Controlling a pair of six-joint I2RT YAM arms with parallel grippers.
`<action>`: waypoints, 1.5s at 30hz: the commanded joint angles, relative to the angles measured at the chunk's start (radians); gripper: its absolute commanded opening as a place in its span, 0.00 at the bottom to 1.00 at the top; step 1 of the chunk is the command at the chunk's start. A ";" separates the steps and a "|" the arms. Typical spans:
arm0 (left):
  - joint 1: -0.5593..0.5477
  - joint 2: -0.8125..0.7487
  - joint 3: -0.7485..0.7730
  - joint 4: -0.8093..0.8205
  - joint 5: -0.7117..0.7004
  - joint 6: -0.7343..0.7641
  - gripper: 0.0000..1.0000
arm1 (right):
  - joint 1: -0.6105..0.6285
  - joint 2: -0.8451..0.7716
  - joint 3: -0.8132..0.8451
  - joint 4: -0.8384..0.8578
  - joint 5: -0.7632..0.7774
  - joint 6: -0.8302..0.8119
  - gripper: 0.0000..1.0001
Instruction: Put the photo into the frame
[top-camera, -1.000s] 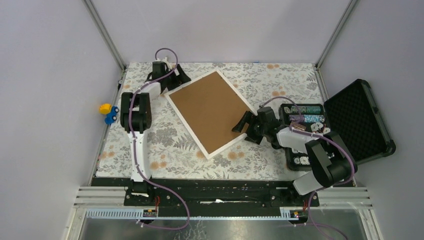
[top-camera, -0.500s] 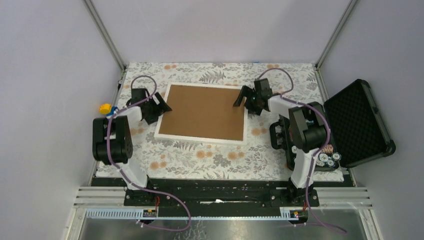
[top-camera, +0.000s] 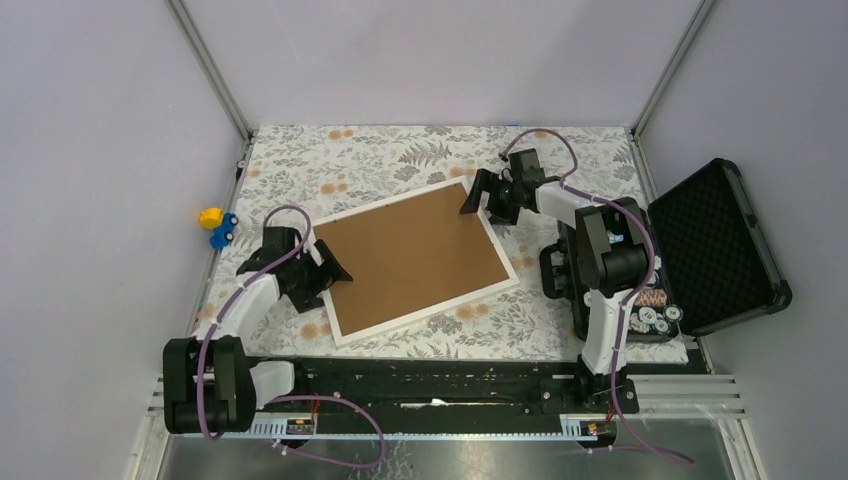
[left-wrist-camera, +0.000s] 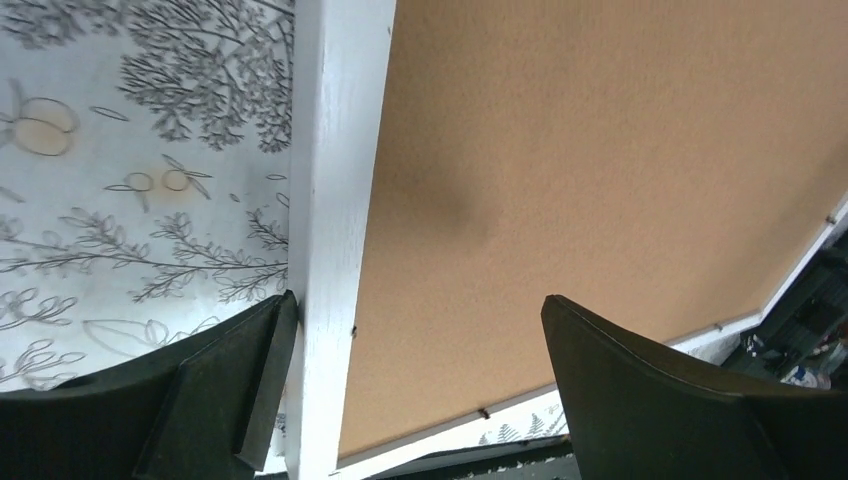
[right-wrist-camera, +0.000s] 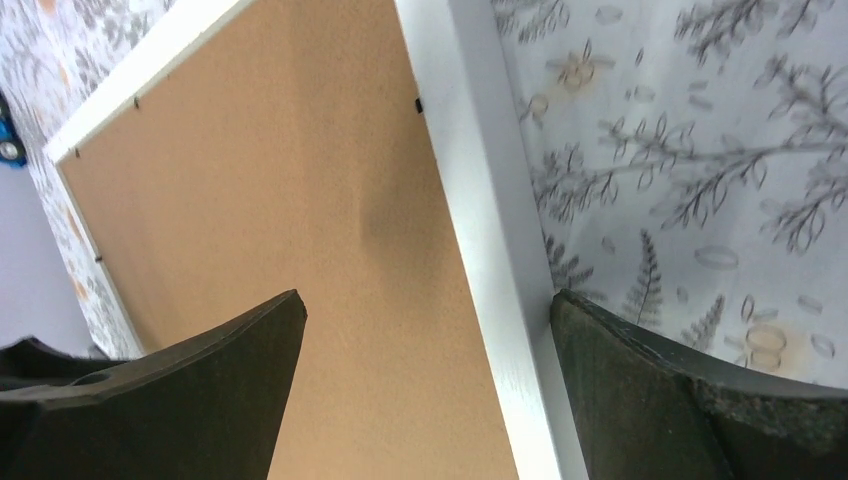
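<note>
One frame (top-camera: 425, 312) face-down, backing board (top-camera: 410, 255) inside, case (top-camera: 715, 235) open

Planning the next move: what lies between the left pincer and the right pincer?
The frame, brown backing board up, fills the stretch from left pincer to right pincer; the top view shows it.

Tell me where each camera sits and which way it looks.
Top external: above, behind the arms, looking down on table, both arms, frame.
Left wrist: on its arm, looking past the open left gripper at the frame's edge.
Right wrist: likewise, right gripper open over the opposite edge.
All share the frame's brown backing board.
</note>
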 joint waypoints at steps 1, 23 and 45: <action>0.030 0.016 0.151 -0.032 -0.068 -0.037 0.99 | 0.001 -0.105 0.022 -0.150 -0.114 -0.052 1.00; 0.084 0.485 0.438 0.199 0.139 -0.018 0.96 | -0.014 -0.106 -0.165 -0.021 -0.285 0.031 0.80; 0.087 0.396 0.422 0.172 0.054 0.078 0.96 | -0.146 -0.121 -0.077 -0.165 -0.176 -0.043 0.54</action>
